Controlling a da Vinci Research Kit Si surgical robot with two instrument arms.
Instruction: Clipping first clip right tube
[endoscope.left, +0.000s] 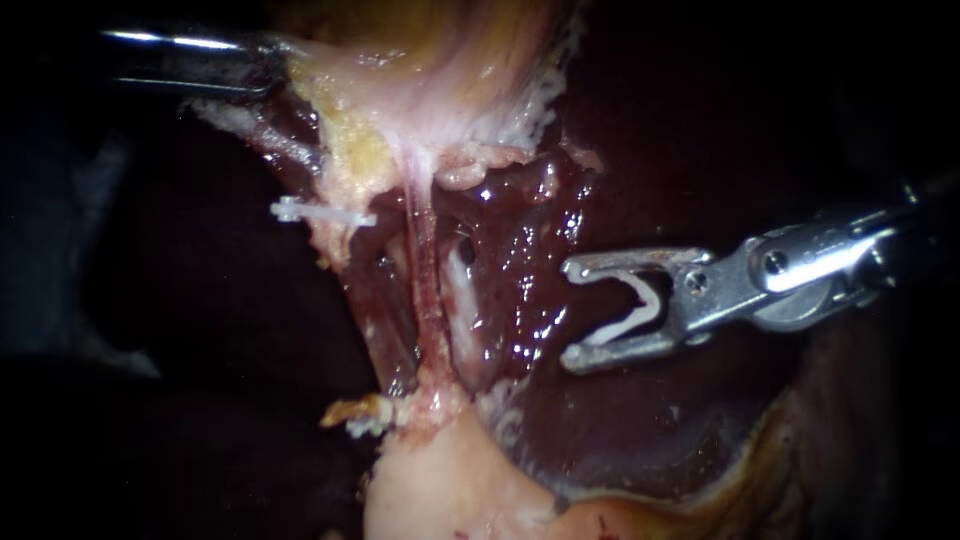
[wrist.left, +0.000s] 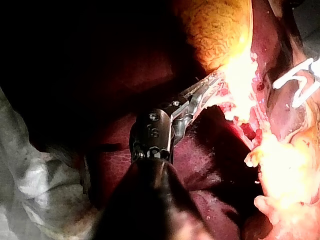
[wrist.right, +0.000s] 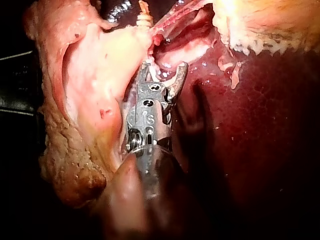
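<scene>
Endoscope view: the right instrument (endoscope.left: 572, 314) enters from the right. Its tool faces left with the jaws set wide apart, and an open white clip (endoscope.left: 640, 308) is seated between them, touching both. The tool hangs over the dark red liver (endoscope.left: 520, 250), to the right of the thin pink tube (endoscope.left: 427, 280) and clear of it. The pink tube runs taut between the pale tissue (endoscope.left: 440, 110) on the far side and a pale mass (endoscope.left: 450, 490) on the near side. A second white clip (endoscope.left: 322, 213) lies across the tissue edge to the left of the pink tube. The left instrument (endoscope.left: 262, 68) enters at the far left, its tool closed on the edge of the pale tissue.
</scene>
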